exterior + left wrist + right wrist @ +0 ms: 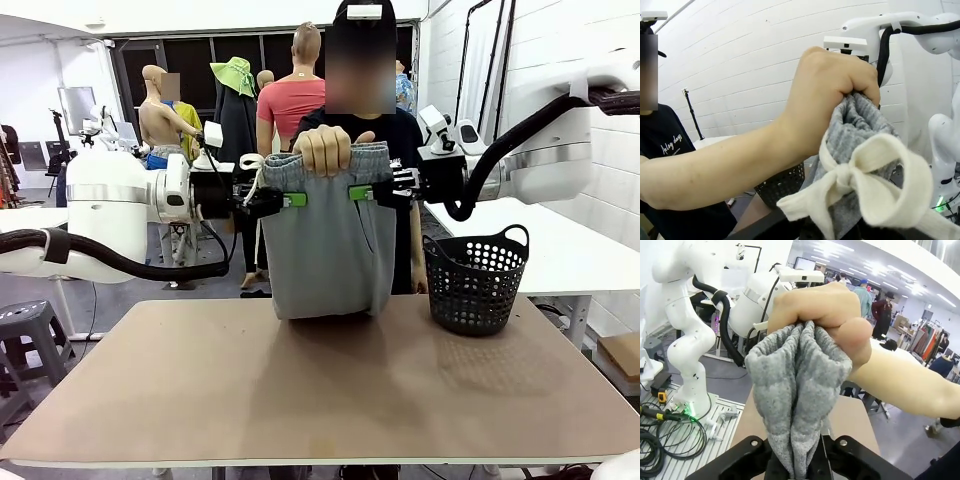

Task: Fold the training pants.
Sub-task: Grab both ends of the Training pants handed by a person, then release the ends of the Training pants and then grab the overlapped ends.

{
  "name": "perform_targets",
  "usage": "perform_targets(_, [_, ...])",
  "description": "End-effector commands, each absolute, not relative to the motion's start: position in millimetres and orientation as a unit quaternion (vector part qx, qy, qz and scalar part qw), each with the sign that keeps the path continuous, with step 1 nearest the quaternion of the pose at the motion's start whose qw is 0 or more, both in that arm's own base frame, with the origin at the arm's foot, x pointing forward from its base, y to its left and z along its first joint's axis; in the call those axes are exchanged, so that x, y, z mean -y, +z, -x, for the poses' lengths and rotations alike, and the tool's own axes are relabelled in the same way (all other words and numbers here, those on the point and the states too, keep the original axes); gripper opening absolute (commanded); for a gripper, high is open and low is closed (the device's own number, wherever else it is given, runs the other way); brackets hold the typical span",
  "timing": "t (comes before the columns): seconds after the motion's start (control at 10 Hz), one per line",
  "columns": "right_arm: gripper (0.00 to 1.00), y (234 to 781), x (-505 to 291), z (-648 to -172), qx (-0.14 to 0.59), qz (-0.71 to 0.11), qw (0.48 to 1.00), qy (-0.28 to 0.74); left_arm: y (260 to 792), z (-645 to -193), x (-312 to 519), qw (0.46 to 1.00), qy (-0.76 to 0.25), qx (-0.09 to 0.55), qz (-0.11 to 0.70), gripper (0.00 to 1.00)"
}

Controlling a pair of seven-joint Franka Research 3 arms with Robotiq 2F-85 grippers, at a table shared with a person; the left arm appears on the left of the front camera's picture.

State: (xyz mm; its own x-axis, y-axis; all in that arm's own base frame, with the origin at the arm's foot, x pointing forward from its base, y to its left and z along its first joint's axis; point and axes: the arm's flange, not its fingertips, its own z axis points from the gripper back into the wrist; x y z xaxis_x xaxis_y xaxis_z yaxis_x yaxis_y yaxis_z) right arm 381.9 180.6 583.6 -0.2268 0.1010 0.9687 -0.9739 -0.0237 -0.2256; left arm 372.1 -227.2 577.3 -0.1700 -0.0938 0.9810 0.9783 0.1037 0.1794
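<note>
The pants (330,240) hang upright over the far middle of the table (300,400), long axis vertical, with the waistband (335,160) on top and the lower end just meeting the tabletop. A person's hand (325,148) grips the bunched waistband from above, well over the table. The left gripper (293,199) is clamped on the pants' left edge just below the waistband, and the right gripper (360,192) is clamped on the right edge at the same height above the table; its wrist view shows grey cloth pinched between its fingers. The white drawstring (875,175) is tied in a bow by the left gripper. A black basket (475,285) stands on the table's right far part, near the pants but apart.
</note>
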Motion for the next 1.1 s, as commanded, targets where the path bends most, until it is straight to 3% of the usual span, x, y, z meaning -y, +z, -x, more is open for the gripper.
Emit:
perform_targets(0.0, [0.00,588.6,-184.3,-386.6,0.515,-0.411,0.470,0.587,575.4,-374.9,228.5,0.503,-0.526,0.555,0.403,0.00])
perform_targets(0.1, [0.00,588.7,-186.0,-386.9,0.517,-0.404,0.468,0.592,575.8,-375.6,228.9,0.480,-0.530,0.572,0.401,0.00])
perform_targets(0.2, [0.00,587.2,-189.7,-388.1,0.487,-0.388,0.460,0.632,576.5,-373.2,226.3,0.503,-0.533,0.548,0.403,0.00])
perform_targets(0.3, [0.00,583.5,-182.4,-382.4,0.522,-0.412,0.463,0.585,576.5,-373.2,226.3,0.503,-0.533,0.548,0.403,0.00])
perform_targets(1.0, [0.00,583.5,-182.4,-382.4,0.522,-0.412,0.463,0.585,576.5,-373.2,226.3,0.503,-0.533,0.548,0.403,0.00])
